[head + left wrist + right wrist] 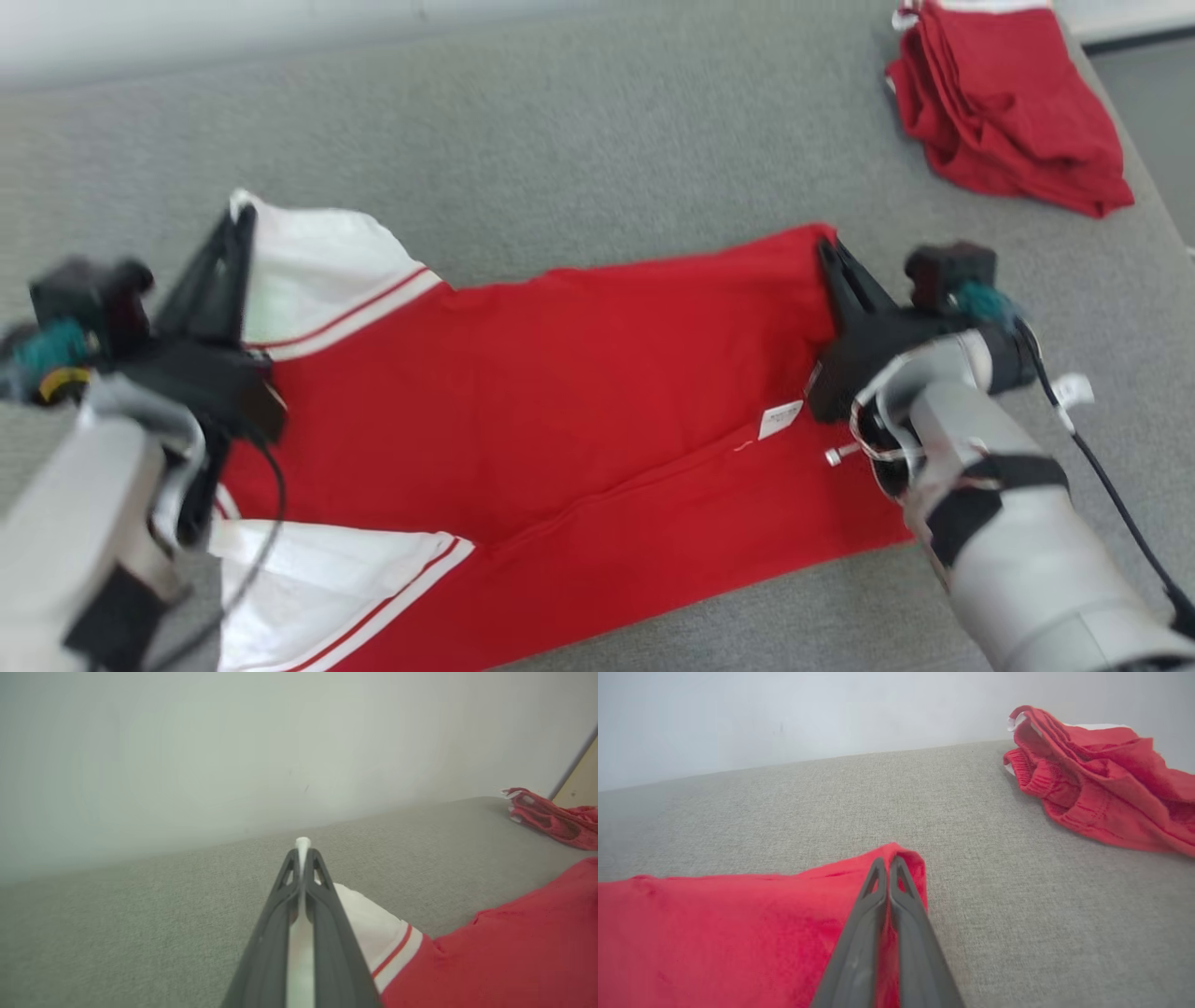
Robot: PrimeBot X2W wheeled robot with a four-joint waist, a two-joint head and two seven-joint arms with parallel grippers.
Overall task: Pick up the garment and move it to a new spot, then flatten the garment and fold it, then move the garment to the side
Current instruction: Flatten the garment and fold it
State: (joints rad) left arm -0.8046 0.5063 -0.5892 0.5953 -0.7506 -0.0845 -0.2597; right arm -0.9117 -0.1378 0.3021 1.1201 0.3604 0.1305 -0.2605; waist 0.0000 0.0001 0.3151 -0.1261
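Note:
The garment (560,373) is red with white, red-striped leg ends, and it lies stretched across the grey surface between my arms. My left gripper (239,217) is shut on the far white leg end (369,924); white cloth shows pinched between its fingers (302,851). My right gripper (826,250) is shut on the garment's far red corner (906,858), whose edge rises a little around the fingertips (888,863). A white label (780,418) shows on the red cloth near my right wrist.
A second red garment (1008,103) lies crumpled at the far right corner of the grey surface (579,159), also seen as a red heap (1092,784) in the right wrist view. A pale wall (233,742) runs behind the surface. The surface's right edge (1144,177) drops off beside the heap.

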